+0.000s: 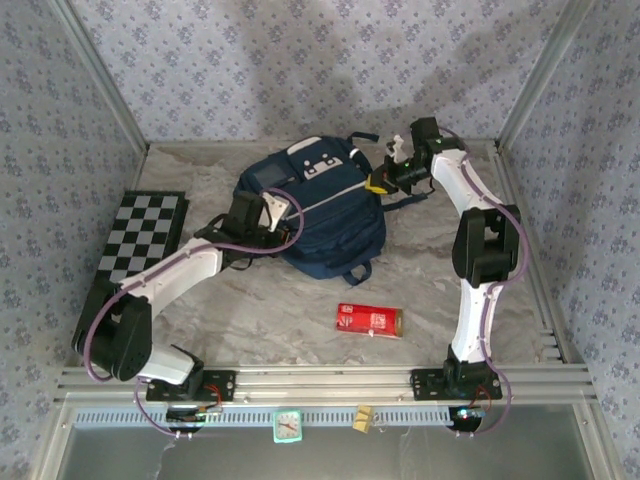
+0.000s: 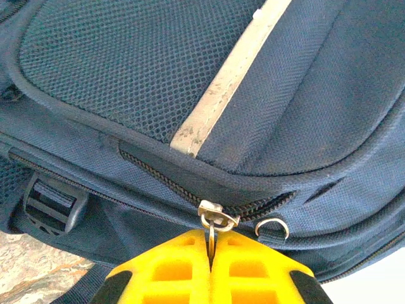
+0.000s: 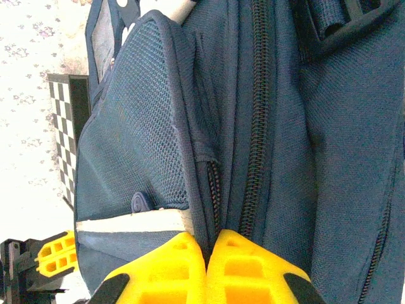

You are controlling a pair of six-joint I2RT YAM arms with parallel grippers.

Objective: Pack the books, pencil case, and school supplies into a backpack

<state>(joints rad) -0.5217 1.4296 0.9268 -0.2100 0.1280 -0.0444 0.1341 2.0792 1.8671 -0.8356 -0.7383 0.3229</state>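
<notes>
The navy backpack (image 1: pixel 325 215) lies at the middle back of the table, front side up, with its white stripe (image 2: pixel 231 76) showing. My left gripper (image 2: pixel 211 246) is at its left side, shut on the metal zipper pull (image 2: pixel 215 218) of a partly closed zip. At the backpack's far right edge, my right gripper (image 3: pixel 207 248) is shut on a fold of its fabric (image 3: pixel 209 190) beside a zip. The red box of school supplies (image 1: pixel 368 320) lies on the table in front of the backpack, apart from both grippers. The books and the pencil case are out of view.
A black-and-white chessboard (image 1: pixel 140 235) lies along the left wall. A small teal clock (image 1: pixel 288 425) and a yellow tag (image 1: pixel 363 418) sit on the front rail. Patterned walls close the back and sides; marble table (image 1: pixel 250 300) lies bare around the red box.
</notes>
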